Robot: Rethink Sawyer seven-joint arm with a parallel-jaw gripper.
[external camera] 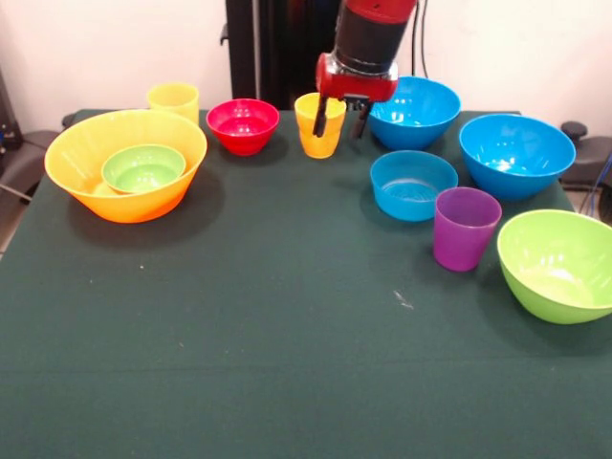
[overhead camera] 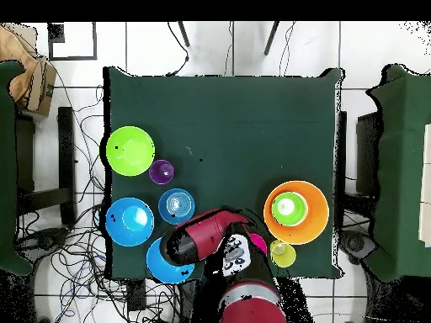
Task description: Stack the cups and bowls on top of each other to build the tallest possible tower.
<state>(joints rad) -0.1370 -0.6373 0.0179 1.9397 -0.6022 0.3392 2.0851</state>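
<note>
We have our gripper (external camera: 341, 117) hanging open and empty with one finger over the rim of the upright yellow cup (external camera: 318, 126), which stands between the red bowl (external camera: 243, 124) and a large blue bowl (external camera: 415, 111)

No legible text, labels or numbers anywhere.

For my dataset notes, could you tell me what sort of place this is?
Probably a robotics lab: a green-clothed table holding plastic bowls and cups, loose cables on a tiled floor, and the robot's gripper overhead.
</note>
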